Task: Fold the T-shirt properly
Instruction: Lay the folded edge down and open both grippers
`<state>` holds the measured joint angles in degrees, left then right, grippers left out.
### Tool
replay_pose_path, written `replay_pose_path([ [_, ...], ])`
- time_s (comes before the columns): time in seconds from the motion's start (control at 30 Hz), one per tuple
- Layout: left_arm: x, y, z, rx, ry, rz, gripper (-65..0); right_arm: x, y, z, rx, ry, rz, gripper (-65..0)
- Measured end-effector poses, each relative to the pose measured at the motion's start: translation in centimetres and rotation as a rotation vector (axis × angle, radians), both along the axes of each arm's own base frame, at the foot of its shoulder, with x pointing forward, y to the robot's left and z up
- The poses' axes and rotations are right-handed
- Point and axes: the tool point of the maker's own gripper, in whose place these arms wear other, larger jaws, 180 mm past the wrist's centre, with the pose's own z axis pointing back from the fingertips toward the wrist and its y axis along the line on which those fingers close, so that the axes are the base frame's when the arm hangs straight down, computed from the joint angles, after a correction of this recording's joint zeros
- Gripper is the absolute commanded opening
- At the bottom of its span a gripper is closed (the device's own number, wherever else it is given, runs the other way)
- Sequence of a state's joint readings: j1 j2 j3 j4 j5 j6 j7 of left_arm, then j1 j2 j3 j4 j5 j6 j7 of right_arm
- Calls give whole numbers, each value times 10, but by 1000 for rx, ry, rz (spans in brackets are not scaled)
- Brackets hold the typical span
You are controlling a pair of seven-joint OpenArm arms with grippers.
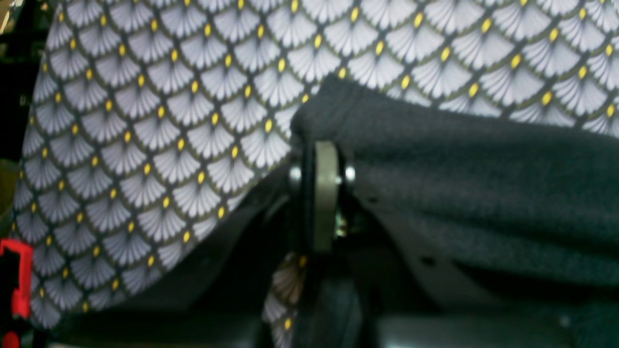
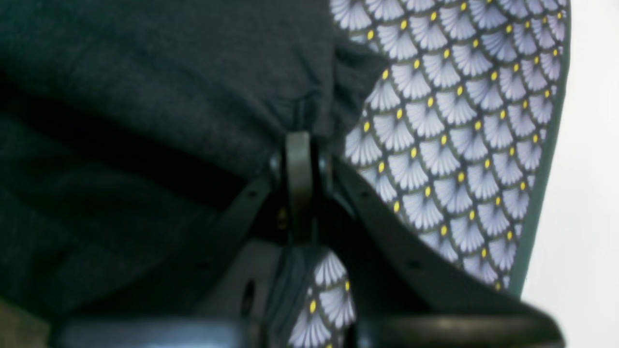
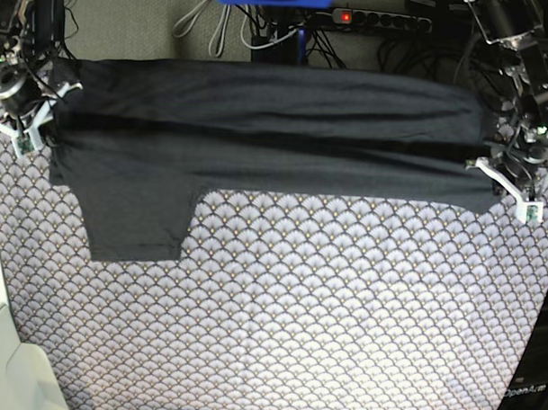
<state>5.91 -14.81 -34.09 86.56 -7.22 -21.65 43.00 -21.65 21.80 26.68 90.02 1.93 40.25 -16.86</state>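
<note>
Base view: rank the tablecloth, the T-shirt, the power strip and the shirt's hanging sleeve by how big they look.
1. Tablecloth
2. T-shirt
3. Sleeve
4. Power strip, farther back and partly hidden, so its rank below the sleeve is less sure.

The base view looks straight down from high above on the whole counter spread with a grey-white fan-patterned tablecloth, while each wrist view looks close along its own claw, left and right, at the dark charcoal soft-fabric T-shirt edges, which all three views share.
</note>
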Motion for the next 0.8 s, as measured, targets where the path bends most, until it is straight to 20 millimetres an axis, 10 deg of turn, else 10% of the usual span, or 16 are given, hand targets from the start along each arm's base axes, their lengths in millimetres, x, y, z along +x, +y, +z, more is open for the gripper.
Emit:
replay_pose_path([
  [0.5, -1, 1, 3, 8, -6, -5, -641, -8, -3, -11, 9, 37, -15, -650],
  [0.8, -10, 4, -5, 9, 77, 9, -271, -10, -4, -13, 6, 46, -17, -448],
])
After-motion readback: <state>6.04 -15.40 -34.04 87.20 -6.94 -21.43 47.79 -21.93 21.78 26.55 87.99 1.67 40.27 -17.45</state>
